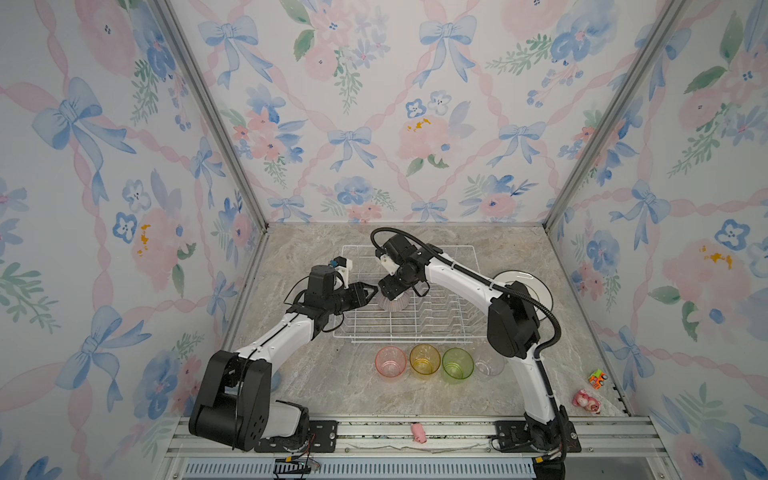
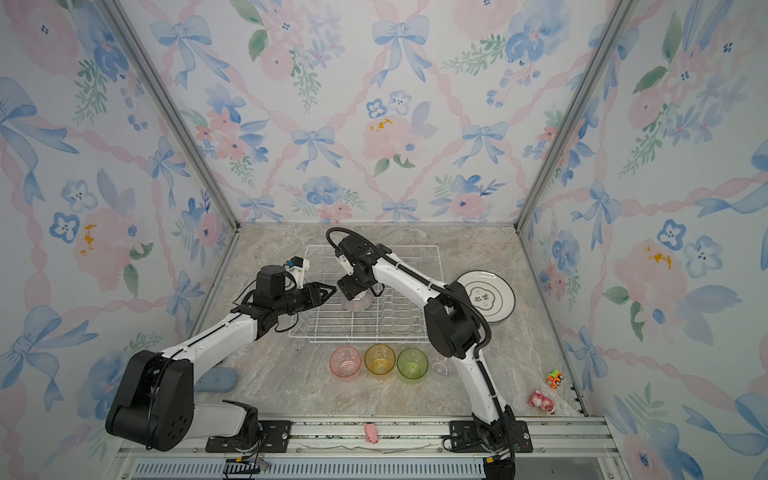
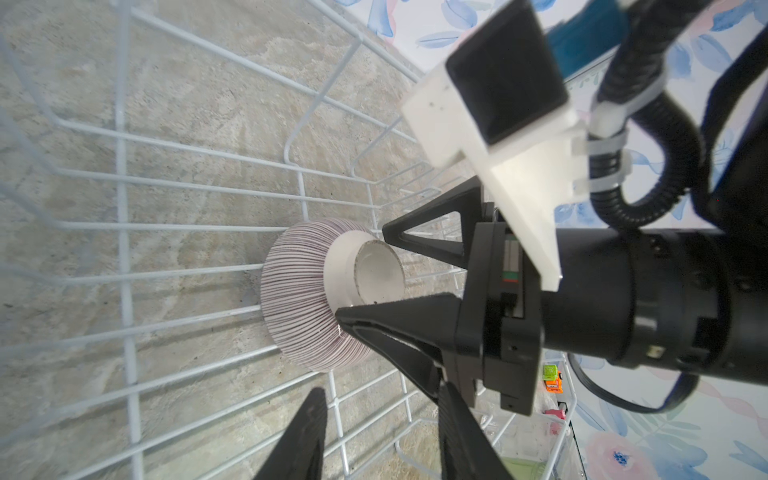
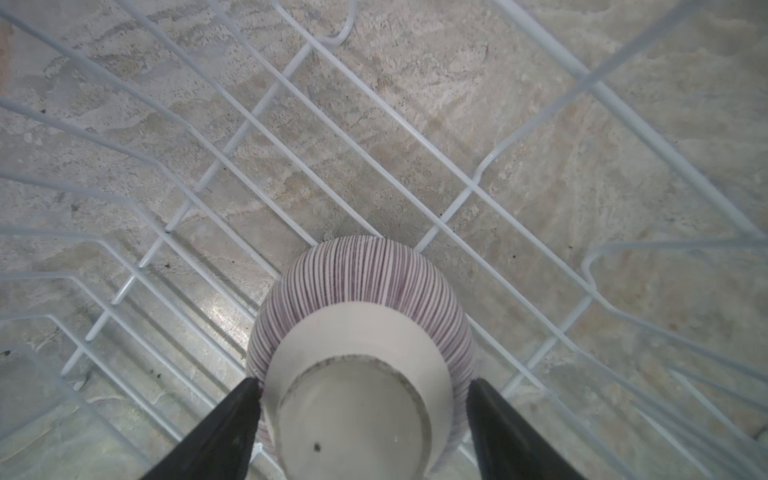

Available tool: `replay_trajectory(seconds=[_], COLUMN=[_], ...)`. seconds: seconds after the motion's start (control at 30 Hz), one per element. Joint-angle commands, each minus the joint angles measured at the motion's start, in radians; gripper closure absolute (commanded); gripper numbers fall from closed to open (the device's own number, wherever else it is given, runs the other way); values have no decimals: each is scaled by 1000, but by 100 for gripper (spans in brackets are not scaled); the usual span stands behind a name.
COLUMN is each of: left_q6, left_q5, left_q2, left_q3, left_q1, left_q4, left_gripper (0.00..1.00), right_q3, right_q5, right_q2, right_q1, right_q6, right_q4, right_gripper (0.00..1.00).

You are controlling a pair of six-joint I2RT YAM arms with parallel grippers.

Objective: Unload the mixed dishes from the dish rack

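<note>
Your right gripper [image 1: 390, 294] hangs straight over the striped bowl [image 1: 392, 305]. Its fingers are spread apart on either side of the bowl's white foot. In the right wrist view one fingertip [image 4: 249, 395] touches the striped side, while the other stands just clear of the foot, so nothing is clamped.

The bowl sits upside down on the floor wires of the dish rack [image 1: 457, 247]. In both top views it is in the rack's left half, and no other dish shows inside.

Your left gripper [image 1: 372, 292] reaches over the rack's left edge and points at the bowl from just beside it. In the left wrist view its fingers [image 3: 307, 432] are apart with only rack wire between them.

Four tumblers stand upright in a row on the table [image 1: 332, 386], just in front of the rack: pink [image 1: 390, 362], yellow [image 1: 424, 359], green [image 1: 458, 365] and clear [image 1: 490, 365]. To the rack's right a white, dark-rimmed plate [image 2: 484, 297] lies flat, and you cannot tell how many lie under it.
</note>
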Motion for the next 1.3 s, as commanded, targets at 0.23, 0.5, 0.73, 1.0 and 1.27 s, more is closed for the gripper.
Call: replay_trajectory(seconds=[0.23, 0.5, 0.73, 1.0, 1.27], left_q6=[29, 25, 8, 9, -46], left_q5=[27, 46, 64, 73, 95], left_q2=[11, 47, 109, 221, 299], left_q3=[-5, -2, -34, -14, -40], left_q1=[14, 14, 13, -23, -32], left_q4=[-14, 5, 67, 113, 233], left_gripper=[59, 59, 57, 59, 58], right_q3=[32, 0, -126, -267, -336], right_q5=[44, 32, -53, -185, -242], right_q2=[13, -14, -117, -234, -265], right_q1=[15, 14, -16, -79, -110], right_q6=[-38, -48, -6, 55, 88], right_q4=[-79, -134, -67, 38, 93], right_gripper=[41, 65, 70, 75, 75])
